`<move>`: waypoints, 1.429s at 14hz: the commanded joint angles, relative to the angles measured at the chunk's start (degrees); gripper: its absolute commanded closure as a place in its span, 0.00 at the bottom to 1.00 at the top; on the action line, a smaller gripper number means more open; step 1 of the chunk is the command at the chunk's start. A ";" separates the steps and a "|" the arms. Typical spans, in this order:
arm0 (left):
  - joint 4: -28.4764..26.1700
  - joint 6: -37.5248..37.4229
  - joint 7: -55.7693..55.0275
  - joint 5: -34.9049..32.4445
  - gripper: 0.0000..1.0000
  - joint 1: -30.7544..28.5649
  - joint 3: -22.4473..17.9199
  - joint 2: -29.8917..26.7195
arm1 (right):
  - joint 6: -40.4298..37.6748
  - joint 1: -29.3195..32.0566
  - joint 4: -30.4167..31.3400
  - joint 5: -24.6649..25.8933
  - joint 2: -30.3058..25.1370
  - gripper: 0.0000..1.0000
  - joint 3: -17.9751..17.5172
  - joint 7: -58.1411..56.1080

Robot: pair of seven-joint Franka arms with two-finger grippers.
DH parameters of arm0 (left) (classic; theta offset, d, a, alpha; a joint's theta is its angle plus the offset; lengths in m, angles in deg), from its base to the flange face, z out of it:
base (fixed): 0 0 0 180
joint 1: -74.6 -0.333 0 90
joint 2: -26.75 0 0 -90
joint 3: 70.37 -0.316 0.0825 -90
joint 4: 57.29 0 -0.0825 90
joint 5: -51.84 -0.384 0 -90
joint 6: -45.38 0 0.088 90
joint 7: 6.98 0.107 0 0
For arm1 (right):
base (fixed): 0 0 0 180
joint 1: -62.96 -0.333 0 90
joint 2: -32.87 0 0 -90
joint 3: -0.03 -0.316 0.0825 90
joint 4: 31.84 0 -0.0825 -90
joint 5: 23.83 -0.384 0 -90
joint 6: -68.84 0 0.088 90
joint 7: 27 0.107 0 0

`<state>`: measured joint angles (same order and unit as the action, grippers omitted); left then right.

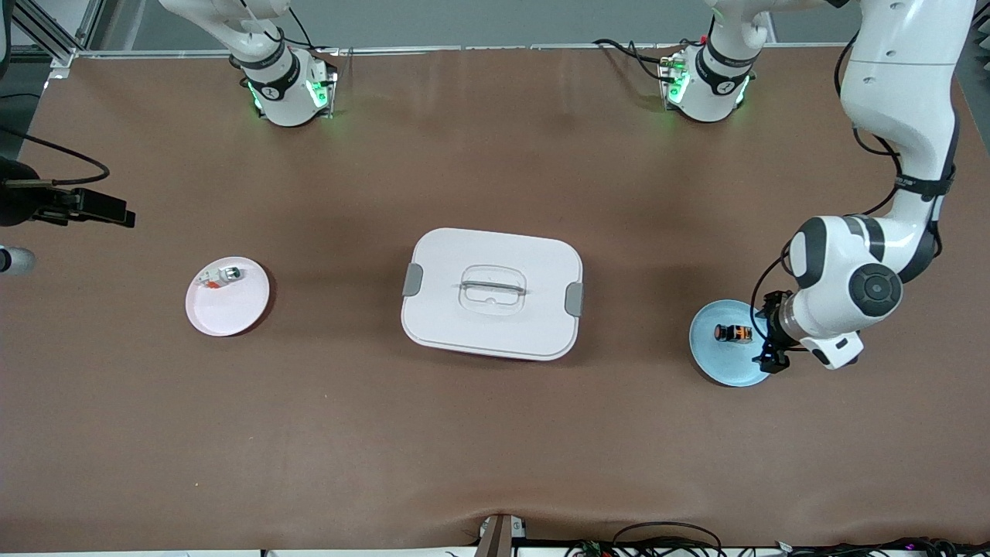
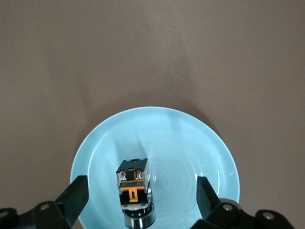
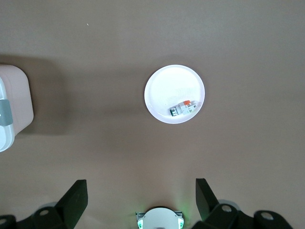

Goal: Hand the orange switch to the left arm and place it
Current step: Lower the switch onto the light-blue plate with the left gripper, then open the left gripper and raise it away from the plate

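The orange switch [image 1: 732,333] lies on its side on a light blue plate [image 1: 719,362] toward the left arm's end of the table. My left gripper [image 1: 762,334] hangs low over that plate's edge, open. In the left wrist view the orange switch [image 2: 135,191] rests on the blue plate [image 2: 190,143] between the spread fingertips of the left gripper [image 2: 140,185], touching neither. The white box [image 1: 492,294] stands mid-table with its lid on. My right gripper [image 3: 140,185] is open and empty, high over the table by its own base [image 3: 159,219]. It shows in the front view.
A pale pink plate [image 1: 232,316] toward the right arm's end holds a white-and-silver part [image 1: 220,276]. In the right wrist view that plate [image 3: 164,88], the part [image 3: 182,109] and a corner of the box [image 3: 12,107] show. My black right gripper juts in at the right arm's end.
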<state>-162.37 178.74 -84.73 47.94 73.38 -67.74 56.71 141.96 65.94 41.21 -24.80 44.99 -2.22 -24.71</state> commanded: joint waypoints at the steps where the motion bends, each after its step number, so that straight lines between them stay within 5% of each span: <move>1: -0.48 -1.88 10.63 -1.10 0.00 -0.54 0.45 -1.83 | 1.50 0.19 4.03 -0.53 -4.03 0.00 -0.12 0.43; 8: -0.74 -1.79 59.07 -0.22 0.00 -0.45 0.71 -2.45 | 3.17 1.77 4.38 -3.87 -4.82 0.00 0.41 0.17; 16: 0.84 -1.79 72.82 0.22 0.00 -0.62 1.51 -3.68 | 8.27 1.86 13.08 -3.17 -11.50 0.00 0.41 0.26; 20: 0.40 -4.32 73.00 0.22 0.00 -2.56 1.51 -10.78 | 8.00 1.77 13.26 -3.08 -12.56 0.00 0.41 0.26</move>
<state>-160.77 177.39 -13.06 47.95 71.89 -66.57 51.19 149.16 66.84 52.19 -27.54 34.65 -1.31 -24.69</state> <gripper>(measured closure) 0.000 0.000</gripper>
